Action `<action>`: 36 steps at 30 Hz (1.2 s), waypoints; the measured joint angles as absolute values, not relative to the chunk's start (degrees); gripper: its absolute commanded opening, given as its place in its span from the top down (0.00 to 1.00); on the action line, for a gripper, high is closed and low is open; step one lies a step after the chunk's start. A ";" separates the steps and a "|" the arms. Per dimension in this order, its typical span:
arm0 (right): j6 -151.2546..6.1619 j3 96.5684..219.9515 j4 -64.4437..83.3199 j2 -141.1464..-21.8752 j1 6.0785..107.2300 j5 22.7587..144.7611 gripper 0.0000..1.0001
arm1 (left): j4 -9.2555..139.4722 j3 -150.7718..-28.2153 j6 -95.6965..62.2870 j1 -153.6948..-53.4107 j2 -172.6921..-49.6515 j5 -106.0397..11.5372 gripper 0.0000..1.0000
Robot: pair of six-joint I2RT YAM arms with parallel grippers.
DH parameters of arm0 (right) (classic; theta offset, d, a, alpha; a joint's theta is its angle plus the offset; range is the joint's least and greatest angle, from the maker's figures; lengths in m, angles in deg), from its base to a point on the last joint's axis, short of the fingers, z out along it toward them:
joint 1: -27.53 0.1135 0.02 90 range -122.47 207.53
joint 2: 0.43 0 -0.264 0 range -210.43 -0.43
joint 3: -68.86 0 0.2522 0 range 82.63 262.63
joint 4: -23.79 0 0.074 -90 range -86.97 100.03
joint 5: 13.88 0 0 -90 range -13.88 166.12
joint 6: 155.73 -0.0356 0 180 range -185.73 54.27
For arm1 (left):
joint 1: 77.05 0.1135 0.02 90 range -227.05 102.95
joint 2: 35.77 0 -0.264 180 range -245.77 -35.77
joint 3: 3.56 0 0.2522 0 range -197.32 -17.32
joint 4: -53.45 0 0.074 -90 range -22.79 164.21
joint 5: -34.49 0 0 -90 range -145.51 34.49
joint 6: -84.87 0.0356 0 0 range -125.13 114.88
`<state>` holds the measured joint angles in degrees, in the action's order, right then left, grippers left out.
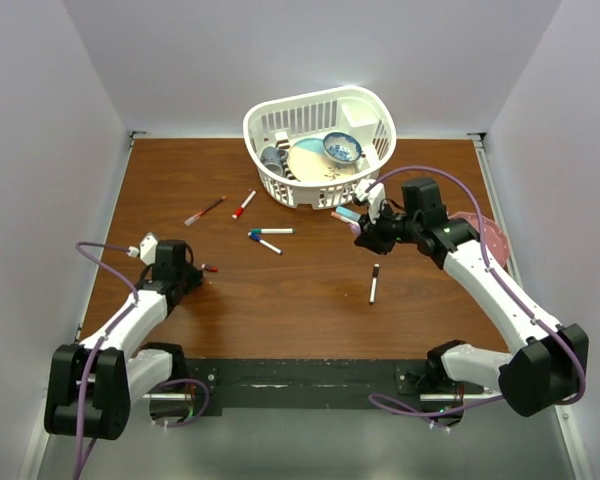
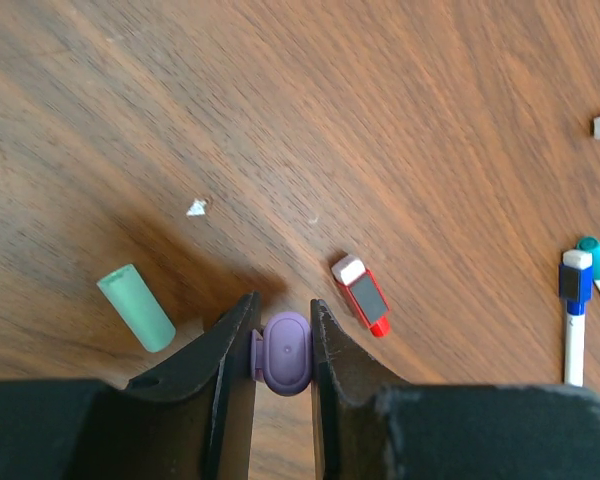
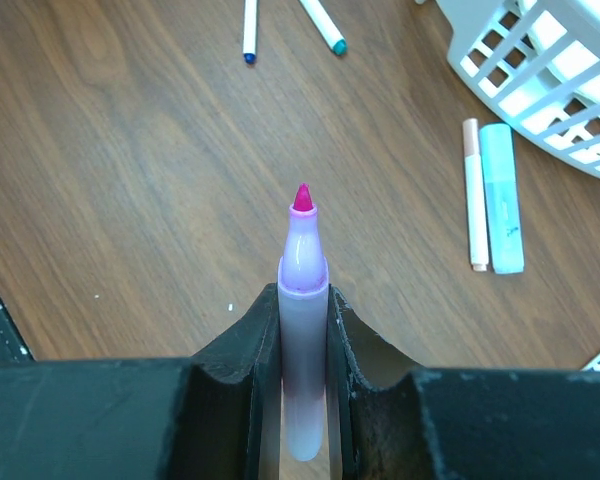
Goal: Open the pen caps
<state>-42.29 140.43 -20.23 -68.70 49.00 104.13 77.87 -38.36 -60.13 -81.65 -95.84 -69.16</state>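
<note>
Now my left fingers clamp a purple cap, its sides hidden; my right fingers squeeze an uncapped purple marker, barrel flanks covered.

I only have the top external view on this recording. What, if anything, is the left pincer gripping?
Observer: The left wrist view shows the left pincer shut on a small purple cap.
Operator: And the right one?
Observer: The right pincer clamps a purple marker whose pink tip is bare, with no cap on it.
Operator: Any loose caps hidden by the left arm?
Observer: A green cap lies on the table beside that pincer, not touching it.
</note>
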 measured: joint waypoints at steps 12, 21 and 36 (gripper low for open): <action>-45.87 140.40 -18.74 -77.55 39.82 99.47 0.97 | 77.54 -38.91 -59.63 -79.16 -94.09 -68.92 0.43; -50.05 140.95 -18.87 -86.10 34.79 94.75 0.92 | 80.69 -45.29 -57.53 -78.22 -87.01 -66.08 0.30; -54.14 153.96 -19.88 -107.45 32.63 78.84 0.74 | 81.60 -59.24 -28.17 -82.22 -76.21 -52.64 0.14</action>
<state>-54.14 153.96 -19.88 -107.45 32.63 78.84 81.60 -59.24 -28.17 -82.22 -76.21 -52.64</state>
